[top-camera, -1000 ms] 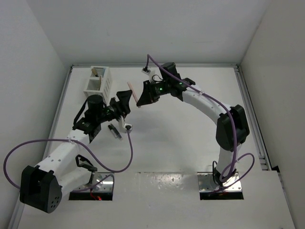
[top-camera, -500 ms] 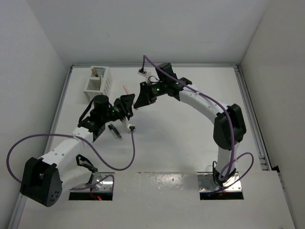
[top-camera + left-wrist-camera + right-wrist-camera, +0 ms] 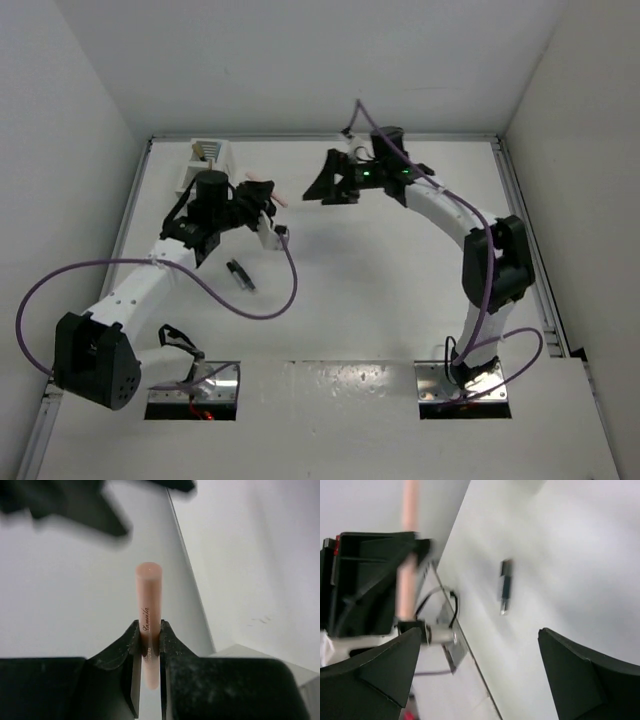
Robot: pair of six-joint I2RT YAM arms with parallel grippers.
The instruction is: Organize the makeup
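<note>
At upper left of the overhead view, the left claw (image 3: 262, 195) is now clenching the pink stick (image 3: 148, 600), taken from the right claw (image 3: 325, 190), which is backing away released. Insertion into the white box (image 3: 190, 178) is becoming possible.

The stick (image 3: 148, 595) is pale pink, with a line of fine dark script along its side. The left gripper (image 3: 148, 630) is matt black, flecked with pale scuffs. The right gripper (image 3: 480, 630) is plain black. The box (image 3: 205, 168) is white, with a tan end showing at its top. Nearer than the box, the tube (image 3: 240, 275) is black, perhaps silver-tipped; the right wrist view is blurred. The table (image 3: 380, 290) is white. The left arm (image 3: 140, 295) and right arm (image 3: 445, 210) are white with black joints, their cables (image 3: 250, 310) purple. A green light (image 3: 366, 172) glows on the right arm.
</note>
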